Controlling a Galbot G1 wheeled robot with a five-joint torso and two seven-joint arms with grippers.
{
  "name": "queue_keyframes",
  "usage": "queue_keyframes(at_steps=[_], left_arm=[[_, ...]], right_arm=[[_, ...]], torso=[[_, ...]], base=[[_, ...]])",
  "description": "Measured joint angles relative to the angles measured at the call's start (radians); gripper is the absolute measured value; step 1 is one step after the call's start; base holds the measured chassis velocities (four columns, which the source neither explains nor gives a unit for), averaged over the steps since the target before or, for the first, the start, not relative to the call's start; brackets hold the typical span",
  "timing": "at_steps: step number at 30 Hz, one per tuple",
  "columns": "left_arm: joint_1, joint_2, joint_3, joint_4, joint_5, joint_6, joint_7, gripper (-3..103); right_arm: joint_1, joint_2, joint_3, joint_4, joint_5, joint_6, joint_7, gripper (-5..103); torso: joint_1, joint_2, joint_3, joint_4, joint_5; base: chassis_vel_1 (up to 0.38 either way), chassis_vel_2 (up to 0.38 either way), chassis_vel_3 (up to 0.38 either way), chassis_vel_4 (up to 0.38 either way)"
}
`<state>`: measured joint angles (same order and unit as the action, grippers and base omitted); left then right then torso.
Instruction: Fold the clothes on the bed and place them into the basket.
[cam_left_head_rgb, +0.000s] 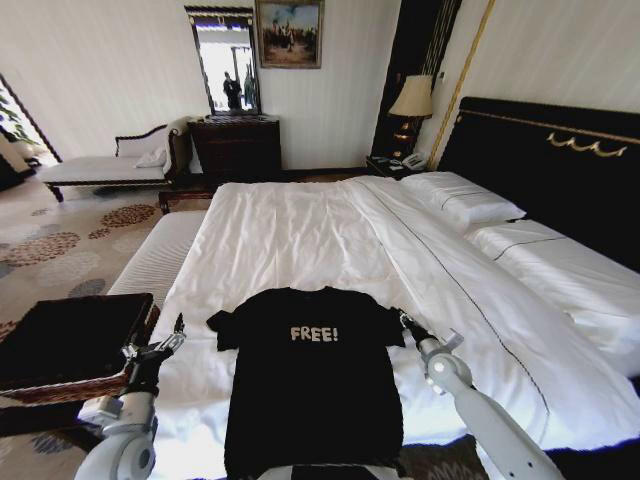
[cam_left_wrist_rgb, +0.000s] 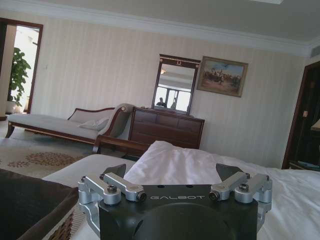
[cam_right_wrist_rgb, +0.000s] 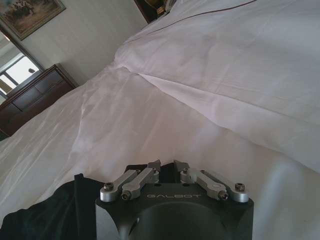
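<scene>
The black T-shirt (cam_left_head_rgb: 310, 385) with white "FREE!" lettering lies flat, face up, near the front edge of the bed (cam_left_head_rgb: 300, 230). My left gripper (cam_left_head_rgb: 166, 344) hovers off the shirt's left sleeve, between the shirt and the basket (cam_left_head_rgb: 62, 388). In the left wrist view that gripper (cam_left_wrist_rgb: 172, 172) stands wide open with nothing in it. My right gripper (cam_left_head_rgb: 407, 322) is at the shirt's right sleeve. The right wrist view shows its fingertips (cam_right_wrist_rgb: 167, 165) nearly together over the white duvet (cam_right_wrist_rgb: 150, 115), with black shirt fabric (cam_right_wrist_rgb: 45, 215) just behind them.
The wicker basket with black lining stands left of the bed, on a pale striped bench (cam_left_head_rgb: 160, 255). White pillows (cam_left_head_rgb: 465, 200) and the black headboard (cam_left_head_rgb: 560, 165) are at right. A dresser (cam_left_head_rgb: 236, 148) and a chaise (cam_left_head_rgb: 100, 168) stand along the far wall.
</scene>
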<state>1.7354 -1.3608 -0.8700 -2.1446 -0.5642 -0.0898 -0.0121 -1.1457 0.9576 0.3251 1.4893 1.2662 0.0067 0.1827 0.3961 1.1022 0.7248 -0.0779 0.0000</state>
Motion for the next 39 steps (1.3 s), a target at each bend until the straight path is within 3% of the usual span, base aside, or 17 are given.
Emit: queue_keyframes(at_steps=[6, 17, 23, 39], left_arm=[[0.000, -0.002, -0.001, 0.002, 0.000, -0.003, -0.002, 100], [-0.011, -0.009, 0.002, 0.019, 0.003, -0.006, -0.005, 100], [-0.022, -0.026, 0.013, 0.027, 0.010, -0.007, -0.010, 100], [-0.013, -0.034, 0.001, 0.016, 0.021, -0.003, -0.020, 100]], right_arm=[[0.000, 0.000, -0.002, 0.000, -0.006, 0.007, -0.001, 1], [-0.015, -0.003, 0.005, 0.059, -0.016, 0.028, 0.000, 0], [-0.049, 0.009, 0.003, 0.215, 0.018, 0.046, 0.044, 0], [0.051, 0.042, -0.213, 0.251, -0.025, 0.051, 0.043, 0]], torso=[[0.000, 0.000, 0.000, 0.0000, 0.0000], [0.000, 0.000, 0.000, 0.0000, 0.0000], [0.000, 0.000, 0.000, -0.0001, -0.0002], [0.000, 0.000, 0.000, 0.0001, -0.0001]], base=[[0.000, 0.000, 0.000, 0.000], [0.000, 0.000, 0.000, 0.000], [0.000, 0.000, 0.000, 0.000], [0.000, 0.000, 0.000, 0.000]])
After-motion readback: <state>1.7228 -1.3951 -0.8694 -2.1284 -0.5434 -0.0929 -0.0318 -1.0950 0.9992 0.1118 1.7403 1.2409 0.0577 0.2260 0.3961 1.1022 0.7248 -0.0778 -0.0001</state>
